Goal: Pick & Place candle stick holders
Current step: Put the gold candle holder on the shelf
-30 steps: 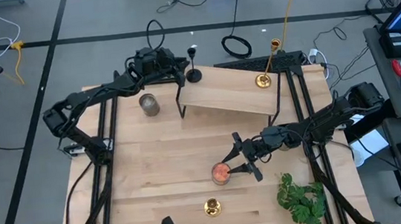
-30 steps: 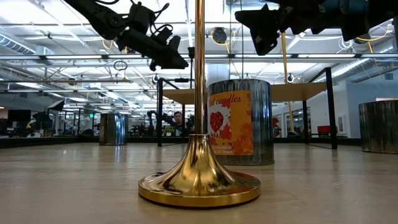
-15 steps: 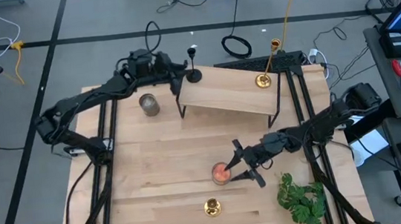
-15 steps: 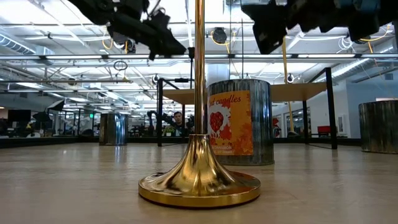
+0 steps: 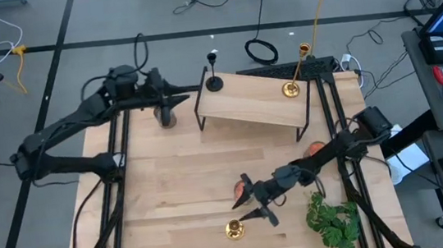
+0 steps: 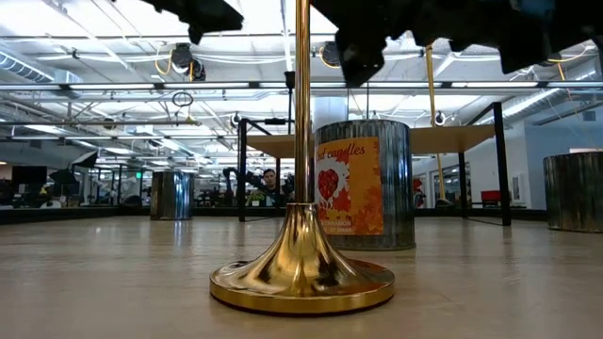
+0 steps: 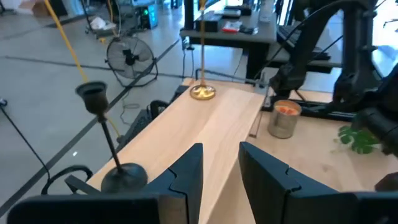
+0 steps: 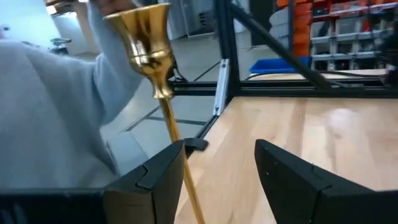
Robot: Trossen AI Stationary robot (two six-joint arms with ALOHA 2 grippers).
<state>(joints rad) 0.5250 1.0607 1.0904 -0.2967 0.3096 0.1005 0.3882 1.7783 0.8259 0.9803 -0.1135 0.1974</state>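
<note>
So in the last second both arms swapped priorities. The left tool (image 5: 176, 101) has backed off from the black holder (image 5: 214, 81), which now stands on its own at the corner of the raised shelf (image 5: 248, 105), next to 1 gold holder (image 5: 290, 89) already up there. Looks to me like 2 of 3 are placed. Meanwhile the right tool (image 5: 249, 203) has slid away from the candle tin (image 6: 363, 184) toward the last gold holder (image 5: 234, 230), which sits near the front edge of the counter (image 5: 163, 196).

Left tool: fingers parted and empty, hanging off the shelf's end beside the small metal tin (image 5: 165, 116), arm stretched out long across the back-left of the counter.

Right tool: fingers apart, low-ish, arm reaching in diagonally past the green plant (image 5: 333, 219). In its wrist view the gold stem rises just by 1 finger (image 8: 158, 177), not yet between them, so I'd say it's lining up the grab, nothing clamped.
</note>
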